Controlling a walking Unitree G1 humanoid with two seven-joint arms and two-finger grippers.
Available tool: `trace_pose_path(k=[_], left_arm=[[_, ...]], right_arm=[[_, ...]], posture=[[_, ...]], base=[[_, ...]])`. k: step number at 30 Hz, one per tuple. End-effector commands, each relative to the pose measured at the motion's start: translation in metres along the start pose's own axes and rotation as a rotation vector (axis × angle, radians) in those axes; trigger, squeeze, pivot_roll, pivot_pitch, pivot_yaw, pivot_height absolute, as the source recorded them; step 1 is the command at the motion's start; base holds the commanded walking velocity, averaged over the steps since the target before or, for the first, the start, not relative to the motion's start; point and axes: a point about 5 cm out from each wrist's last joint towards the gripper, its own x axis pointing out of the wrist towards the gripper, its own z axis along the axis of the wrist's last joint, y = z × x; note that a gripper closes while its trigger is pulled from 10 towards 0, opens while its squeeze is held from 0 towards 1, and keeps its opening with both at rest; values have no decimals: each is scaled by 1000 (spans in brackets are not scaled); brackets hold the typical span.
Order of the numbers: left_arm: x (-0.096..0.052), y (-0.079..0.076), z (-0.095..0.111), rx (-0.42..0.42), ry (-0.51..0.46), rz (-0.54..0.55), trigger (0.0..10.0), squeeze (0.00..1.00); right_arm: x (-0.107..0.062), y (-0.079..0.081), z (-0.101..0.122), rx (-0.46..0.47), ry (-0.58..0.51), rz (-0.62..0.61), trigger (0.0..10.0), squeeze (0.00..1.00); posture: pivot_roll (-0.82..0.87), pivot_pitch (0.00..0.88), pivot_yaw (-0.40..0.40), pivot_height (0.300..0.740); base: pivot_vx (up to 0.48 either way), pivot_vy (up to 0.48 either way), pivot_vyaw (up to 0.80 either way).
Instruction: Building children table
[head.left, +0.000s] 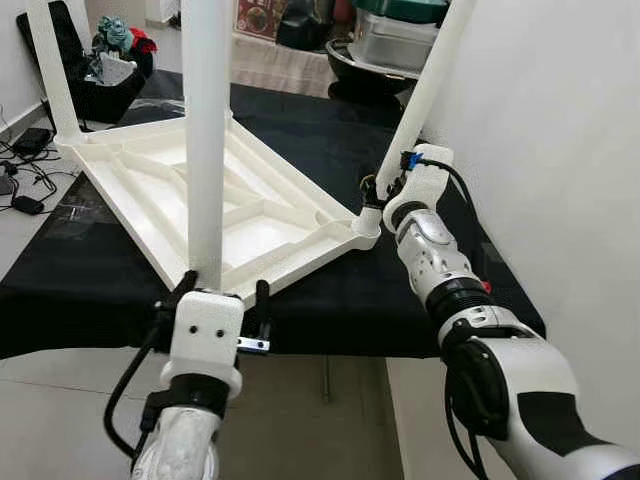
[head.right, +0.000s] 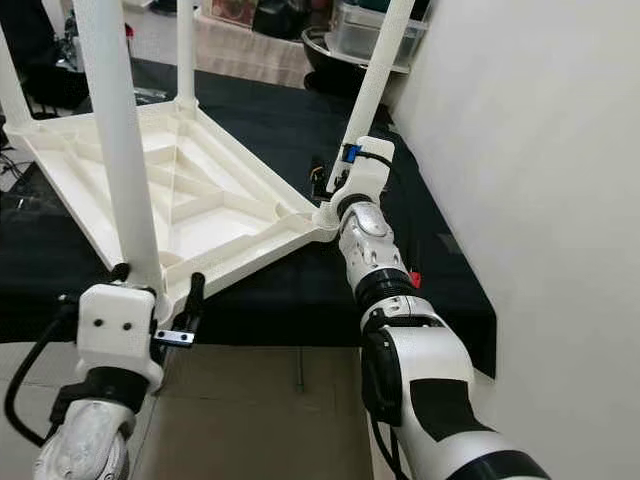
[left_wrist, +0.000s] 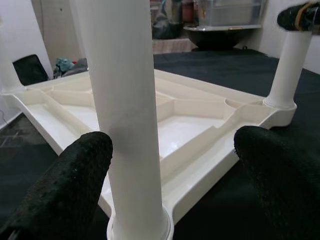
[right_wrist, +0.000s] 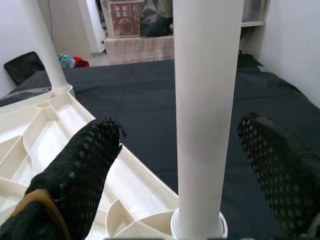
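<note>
An upturned white children's table lies on a black cloth, legs pointing up. The left gripper reaches forward, fingers spread wide around the near leg. The right gripper stretches to the table's right corner, fingers parted either side of that leg.

A black cloth is covering the work surface. Cables are lying on the floor. A black bag is sitting beyond.
</note>
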Motion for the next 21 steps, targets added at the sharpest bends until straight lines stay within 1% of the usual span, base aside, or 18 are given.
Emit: trace_pose_path(k=[1, 2, 3, 4, 6, 8, 10, 11, 16, 19, 21], left_arm=[[-4, -3, -9, -4, 52, -55, 10000, 0], [-4, -3, -9, -4, 52, -55, 10000, 0], [-3, -9, -13, -26, 69, -118, 10000, 0], [-3, -9, -13, -26, 69, -118, 10000, 0], [-1, -15, -13, -43, 70, -160, 10000, 0], [0, -17, -12, -37, 55, -172, 10000, 0], [1, -18, -10, -48, 47, -167, 10000, 0], [-1, -20, -13, -55, 64, -181, 10000, 0], [-5, -22, -18, -59, 92, -206, 10000, 0], [-10, -22, -23, -82, 134, -244, 10000, 0], [-10, -21, -24, -77, 135, -250, 10000, 0]], right_arm=[[1, -7, 6, 5, -16, -29, 10000, 0], [1, -7, 6, 5, -16, -29, 10000, 0], [2, -5, 8, -8, -20, -22, 10000, 0], [2, -5, 8, -8, -20, -22, 10000, 0], [2, -5, 8, -13, -17, -25, 10000, 0], [2, -5, 8, -7, -15, -33, 10000, 0], [3, -4, 8, 1, -14, -36, 10000, 0], [3, -3, 9, 7, -14, -37, 10000, 0], [4, 1, 11, 11, -17, -33, 10000, 0], [5, 4, 13, 40, -18, -31, 10000, 0], [5, 7, 13, 36, -15, -23, 10000, 0]], posture=[[170, 123, -219, 740], [170, 123, -219, 740], [168, 122, -217, 740], [168, 122, -217, 740], [164, 119, -213, 740], [162, 119, -214, 740], [162, 124, -211, 740], [164, 128, -216, 740], [164, 131, -214, 740], [166, 141, -221, 740], [160, 145, -216, 740]], base=[[0, 0, 0], [0, 0, 0], [0, 0, 0], [0, 0, 0], [0, 0, 0], [0, 0, 0], [0, 0, 0], [0, 0, 0], [0, 0, 0], [0, 0, 0], [0, 0, 0]])
